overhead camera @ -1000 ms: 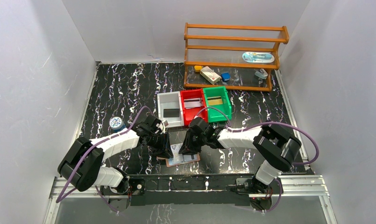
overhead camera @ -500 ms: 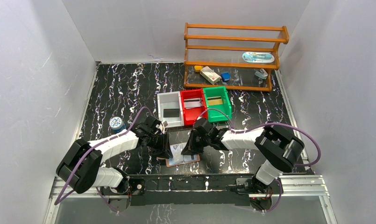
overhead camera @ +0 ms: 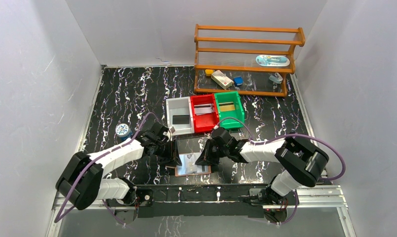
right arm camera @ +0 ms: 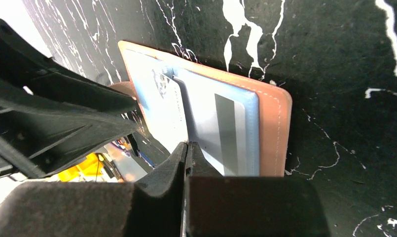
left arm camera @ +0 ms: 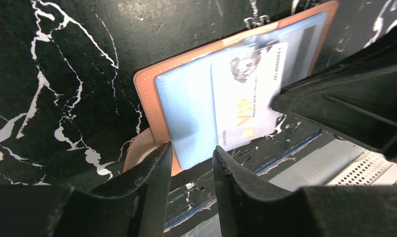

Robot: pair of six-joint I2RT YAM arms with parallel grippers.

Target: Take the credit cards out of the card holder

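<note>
Top: black, white-veined marble table (overhead camera: 132, 94), plain white walls (overhead camera: 33, 74) on three sides, wooden rack (overhead camera: 248, 59) at back right, white, red and green bins (overhead camera: 202, 97) mid-table, small tin (overhead camera: 122, 130) at left. Wallet (overhead camera: 191, 167) lies open near the front edge, between left gripper (overhead camera: 174, 158) and right gripper (overhead camera: 202, 159). Left wrist: jaws slightly apart over the wallet's near corner; VIP card (left arm camera: 245, 94) sticks partly out of the blue pocket. Right wrist: fingers pressed together at that card's edge, cannot tell if pinching it; striped card (right arm camera: 226, 128) sits in its pocket.
</note>
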